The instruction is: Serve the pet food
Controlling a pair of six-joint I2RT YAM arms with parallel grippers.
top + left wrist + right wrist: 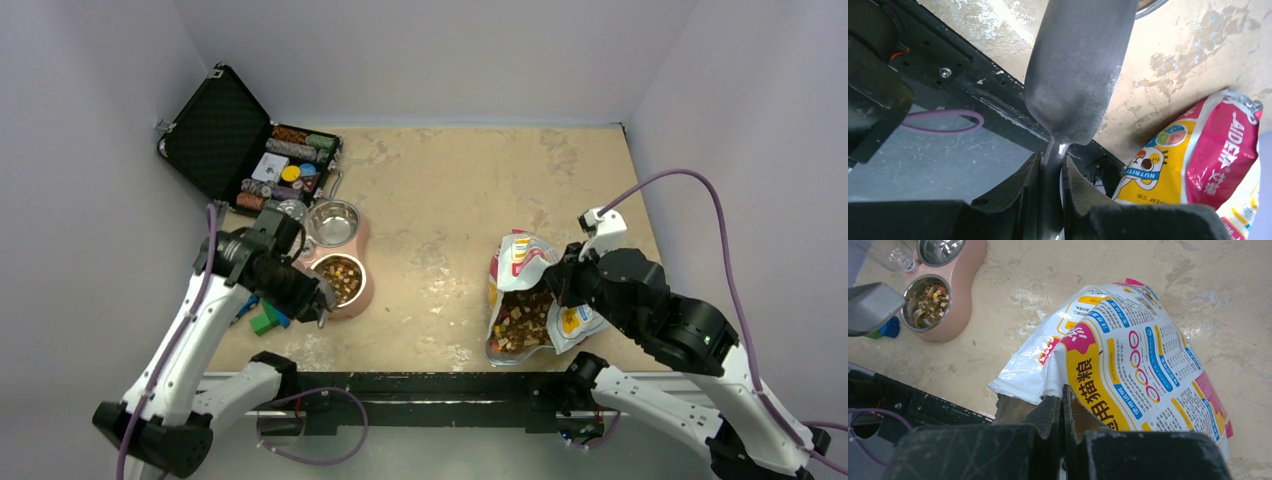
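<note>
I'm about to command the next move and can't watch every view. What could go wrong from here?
1. The near bowl already looks well filled with kibble; more from the scoop in the left fingers could spill onto the table.
2. The right fingers pinch only the torn edge of the bag; a slip could let its mouth collapse, and it faces the table's near edge, so kibble might fall off.

I see pale lilac walls (430, 60) closing in at nine, twelve and three o'clock around a mottled beige counter (450, 190), evenly lit.
</note>
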